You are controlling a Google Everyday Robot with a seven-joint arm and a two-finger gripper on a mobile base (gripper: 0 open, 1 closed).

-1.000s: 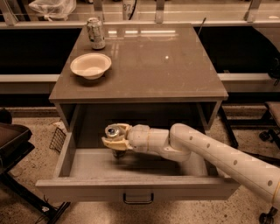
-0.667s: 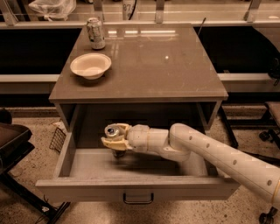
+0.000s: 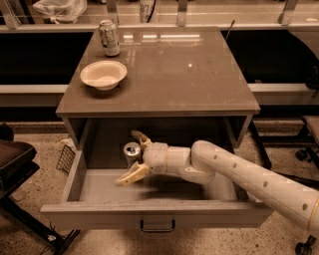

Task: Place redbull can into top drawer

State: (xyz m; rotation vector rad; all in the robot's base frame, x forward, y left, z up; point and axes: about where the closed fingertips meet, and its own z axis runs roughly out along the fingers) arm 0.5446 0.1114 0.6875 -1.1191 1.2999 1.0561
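We see the redbull can (image 3: 132, 150) upright inside the open top drawer (image 3: 89, 217), centre-left, its label too dim to read. The gripper (image 3: 129, 159) spreads wide around it, seemingly not gripping (a second can (image 3: 109, 38) stands upper left).

This looks like a lab or office workroom — speckled terrazzo floor (image 3: 50, 189), a black wheeled chair base (image 3: 301, 154), long pale benches with metal uprights (image 3: 182, 12) behind a grey laminate cabinet table (image 3: 164, 69). The robot's cream two-finger gripper (image 3: 126, 158) sits inside the open grey top drawer (image 3: 154, 214), fingers spread.
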